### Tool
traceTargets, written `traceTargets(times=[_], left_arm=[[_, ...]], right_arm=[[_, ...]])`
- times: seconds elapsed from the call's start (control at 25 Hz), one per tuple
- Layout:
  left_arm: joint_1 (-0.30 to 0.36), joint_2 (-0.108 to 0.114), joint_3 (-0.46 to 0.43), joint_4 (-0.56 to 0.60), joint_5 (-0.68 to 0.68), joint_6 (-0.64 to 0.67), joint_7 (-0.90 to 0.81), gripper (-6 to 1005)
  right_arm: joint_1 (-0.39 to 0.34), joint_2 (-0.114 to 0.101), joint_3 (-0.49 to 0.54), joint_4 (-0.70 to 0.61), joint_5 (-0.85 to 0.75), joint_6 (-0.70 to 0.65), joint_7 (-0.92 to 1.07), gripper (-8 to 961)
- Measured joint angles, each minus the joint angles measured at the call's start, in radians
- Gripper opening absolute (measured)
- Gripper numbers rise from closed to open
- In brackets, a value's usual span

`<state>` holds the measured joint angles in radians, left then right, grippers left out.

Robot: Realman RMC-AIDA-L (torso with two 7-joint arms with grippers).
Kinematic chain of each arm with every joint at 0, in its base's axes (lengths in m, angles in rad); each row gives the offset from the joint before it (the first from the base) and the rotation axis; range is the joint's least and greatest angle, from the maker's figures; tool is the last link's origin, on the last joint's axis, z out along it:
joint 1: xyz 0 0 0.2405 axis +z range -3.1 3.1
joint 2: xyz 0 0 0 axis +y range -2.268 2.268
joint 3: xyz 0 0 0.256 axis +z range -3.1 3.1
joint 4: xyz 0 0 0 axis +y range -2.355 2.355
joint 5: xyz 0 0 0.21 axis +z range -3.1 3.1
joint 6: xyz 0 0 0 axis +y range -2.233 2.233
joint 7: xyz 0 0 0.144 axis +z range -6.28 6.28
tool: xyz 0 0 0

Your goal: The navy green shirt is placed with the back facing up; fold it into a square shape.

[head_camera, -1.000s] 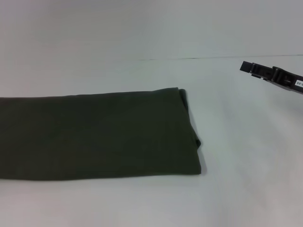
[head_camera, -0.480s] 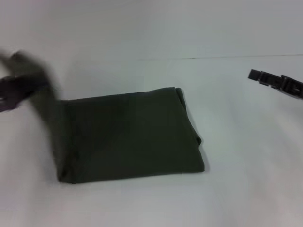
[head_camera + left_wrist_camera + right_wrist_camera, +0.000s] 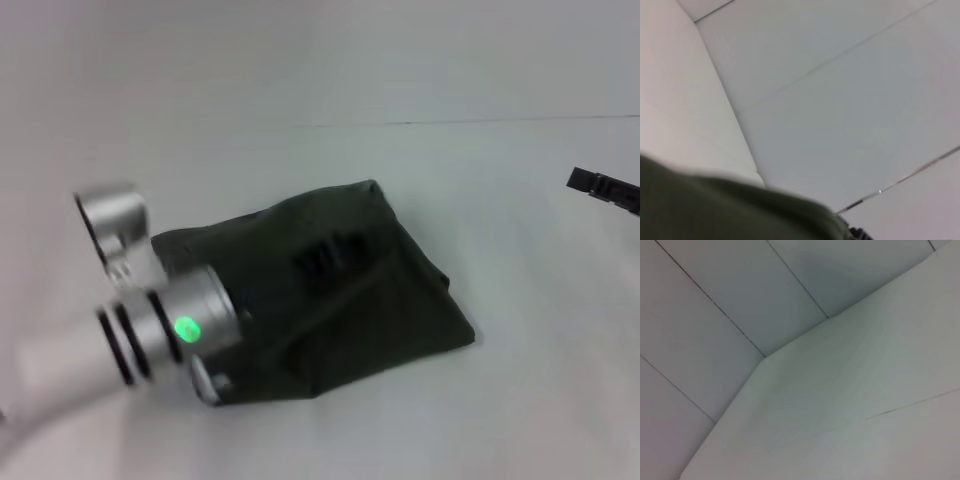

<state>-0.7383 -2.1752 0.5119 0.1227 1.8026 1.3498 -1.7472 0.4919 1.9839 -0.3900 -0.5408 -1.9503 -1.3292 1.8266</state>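
My left arm point(image 3: 150, 320) reaches in from the left edge of the head view, its silver wrist with a green light over the near left part of the navy green shirt point(image 3: 380, 300). My left gripper point(image 3: 325, 258) shows only as a dark shape over the cloth, and its fingers are together. The shirt lies near the middle of the white table point(image 3: 330, 430) as a folded, somewhat rumpled bundle, plain side showing, with one corner pointing toward the right. In my left wrist view the green cloth point(image 3: 730, 210) fills the lower corner, very close to the camera. Well apart from the shirt, at the right edge, my right gripper point(image 3: 603, 188) hangs above the table; I cannot tell its state.
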Motion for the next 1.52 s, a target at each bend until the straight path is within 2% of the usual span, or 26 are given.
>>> traceTargets(times=[0.12, 0.24, 0.52, 0.68, 0.72, 0.8, 0.84, 1.0, 1.12, 1.28, 1.52], left_arm=[[-0.005, -0.001, -0.074, -0.226, -0.060, -0.045, 0.276, 61], [-0.001, -0.001, -0.120, -0.310, -0.051, -0.040, 0.400, 127], [0.016, -0.001, -0.127, -0.335, -0.037, 0.081, 0.442, 279], [0.066, -0.001, -0.129, -0.255, -0.022, 0.223, 0.441, 391], [0.082, -0.001, -0.126, -0.223, -0.020, 0.255, 0.438, 438], [0.109, 0.001, -0.113, -0.149, -0.005, 0.300, 0.427, 533], [0.120, 0.003, -0.107, -0.111, 0.006, 0.313, 0.424, 580], [0.166, 0.006, -0.066, 0.027, 0.056, 0.348, 0.434, 738], [0.206, 0.007, -0.031, 0.117, 0.076, 0.347, 0.449, 814], [0.251, 0.008, -0.019, 0.198, 0.118, 0.357, 0.505, 887], [0.293, 0.008, -0.014, 0.256, 0.161, 0.388, 0.556, 887]], right_arm=[[-0.001, -0.001, -0.006, 0.000, 0.000, 0.003, -0.005, 682], [0.002, -0.002, -0.009, -0.001, -0.004, 0.008, -0.006, 682], [0.012, -0.002, -0.010, 0.001, -0.008, 0.014, -0.008, 683], [0.028, -0.006, -0.038, 0.007, -0.009, 0.014, 0.017, 683], [0.035, -0.012, -0.064, 0.008, -0.010, 0.015, 0.038, 683], [0.066, -0.039, -0.162, 0.011, -0.011, 0.014, 0.139, 683], [0.066, -0.039, -0.162, 0.011, -0.011, 0.014, 0.139, 683], [0.121, -0.063, -0.292, 0.013, -0.040, 0.004, 0.278, 683], [0.162, -0.062, -0.343, 0.014, -0.073, 0.003, 0.333, 683], [0.201, -0.052, -0.360, 0.028, -0.102, 0.009, 0.350, 683], [0.249, -0.036, -0.375, 0.071, -0.130, 0.041, 0.352, 682]])
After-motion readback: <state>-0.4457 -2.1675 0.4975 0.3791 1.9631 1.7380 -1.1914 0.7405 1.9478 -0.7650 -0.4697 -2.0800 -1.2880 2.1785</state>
